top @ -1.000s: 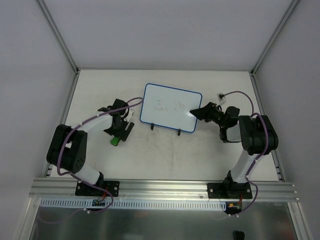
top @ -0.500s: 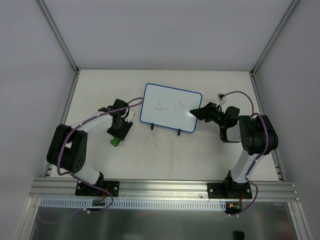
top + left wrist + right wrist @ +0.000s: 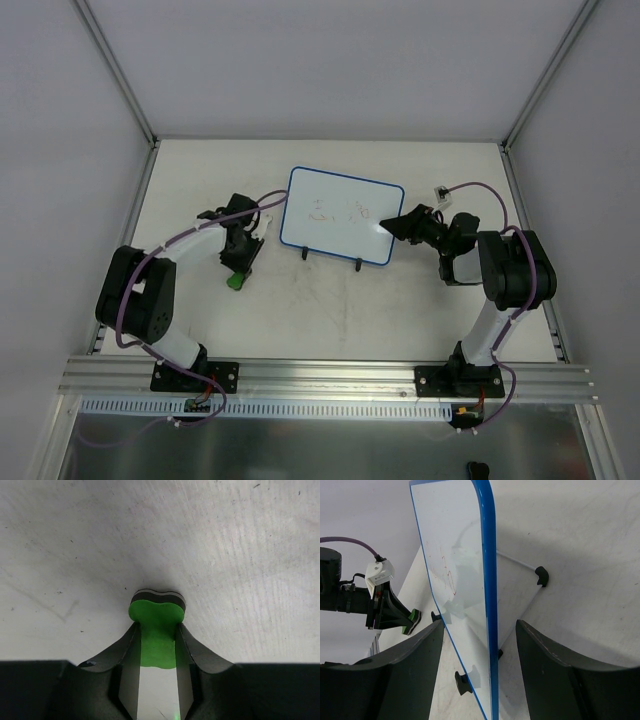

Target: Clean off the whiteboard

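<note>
The whiteboard (image 3: 340, 215) stands tilted on two black feet at mid-table, with faint red scribbles (image 3: 335, 211) on its face. To its left is the green peanut-shaped eraser (image 3: 234, 281). My left gripper (image 3: 240, 262) is shut on the eraser (image 3: 157, 617), whose end sticks out past the fingertips above the table. My right gripper (image 3: 392, 226) is open. Its jaws stand on either side of the whiteboard's (image 3: 455, 565) blue right rim with gaps both sides. In the right wrist view, the eraser (image 3: 413, 616) shows beyond the board.
The board's black feet (image 3: 305, 254) rest on the white table (image 3: 330, 310). Grey walls close in the back and both sides. An aluminium rail (image 3: 320, 375) runs along the near edge. Purple cables (image 3: 470, 188) loop from both arms.
My left gripper's jaws have closed onto the green eraser, and the wrist has turned slightly. The right arm and the whiteboard have not moved.
</note>
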### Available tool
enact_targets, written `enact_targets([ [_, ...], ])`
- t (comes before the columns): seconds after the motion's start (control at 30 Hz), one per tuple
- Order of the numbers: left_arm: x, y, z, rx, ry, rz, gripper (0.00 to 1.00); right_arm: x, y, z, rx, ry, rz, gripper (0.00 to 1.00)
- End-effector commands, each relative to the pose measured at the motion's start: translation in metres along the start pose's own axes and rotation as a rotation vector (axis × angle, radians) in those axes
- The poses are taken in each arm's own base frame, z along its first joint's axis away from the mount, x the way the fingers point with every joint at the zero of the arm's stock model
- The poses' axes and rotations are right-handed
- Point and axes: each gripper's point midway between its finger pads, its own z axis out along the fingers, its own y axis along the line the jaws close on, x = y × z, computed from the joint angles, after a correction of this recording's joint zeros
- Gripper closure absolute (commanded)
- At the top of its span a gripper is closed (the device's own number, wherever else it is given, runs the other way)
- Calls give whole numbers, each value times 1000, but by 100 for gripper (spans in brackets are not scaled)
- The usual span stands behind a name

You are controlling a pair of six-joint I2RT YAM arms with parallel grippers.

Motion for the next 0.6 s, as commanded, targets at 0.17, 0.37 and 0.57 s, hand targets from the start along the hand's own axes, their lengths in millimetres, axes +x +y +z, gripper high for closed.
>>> enact_targets([
  [0.17, -41, -12, -11, 121, -63, -176, 100, -41, 41, 5, -158, -124, -207, 37],
  [0.37, -53, -11, 1, 132, -42, -256, 100, -43, 40, 4, -160, -123, -192, 37],
  [0.57, -66, 9, -21, 33, -148, -346, 100, -45, 29, 0, -128, -136, -169, 40],
])
